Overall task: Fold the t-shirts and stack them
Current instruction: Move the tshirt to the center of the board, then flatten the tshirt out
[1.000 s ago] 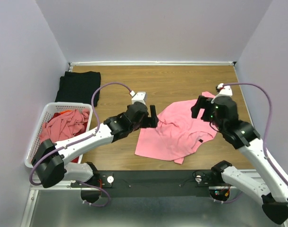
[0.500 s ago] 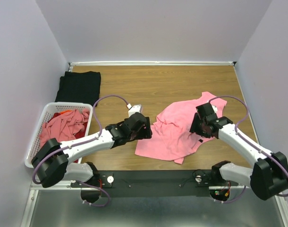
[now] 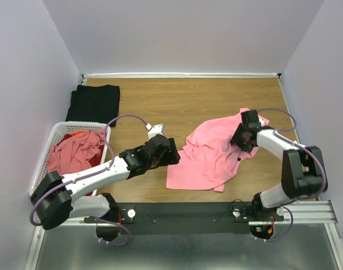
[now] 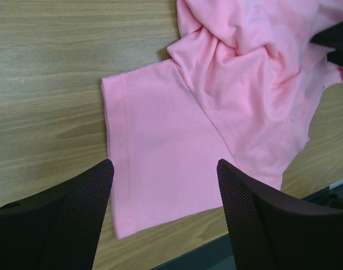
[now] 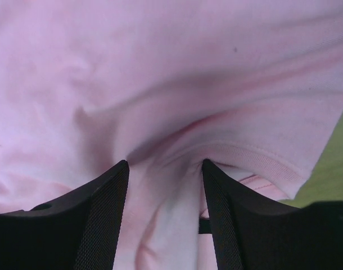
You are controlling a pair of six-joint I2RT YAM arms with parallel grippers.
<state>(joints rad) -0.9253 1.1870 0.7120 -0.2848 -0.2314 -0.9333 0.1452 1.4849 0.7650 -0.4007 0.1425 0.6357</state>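
Observation:
A salmon-pink t-shirt (image 3: pixel 208 160) lies crumpled on the wooden table, right of centre. My left gripper (image 3: pixel 172 156) hovers open just off its left edge. In the left wrist view the flat near-left part of the shirt (image 4: pixel 160 129) lies below and between the spread fingers (image 4: pixel 76 214) of that gripper (image 4: pixel 165 166). My right gripper (image 3: pixel 243 136) is pressed into the shirt's upper right part. Its wrist view shows a fold of pink cloth (image 5: pixel 160 67) near the ribbed collar bunched between the jaws of this gripper (image 5: pixel 165 169), touching both. A folded black t-shirt (image 3: pixel 95 101) lies at the back left.
A white slatted basket (image 3: pixel 81 124) stands at the left edge, holding crumpled pink and red shirts (image 3: pixel 76 151). The black rail with both arm bases runs along the near table edge (image 3: pixel 188 212). Walls close in on the left, back and right.
My right gripper came down onto the shirt, closed on a fold and drew back to the right, shifting the shirt slightly right. My left gripper dropped nearer, towards the shirt's left edge.

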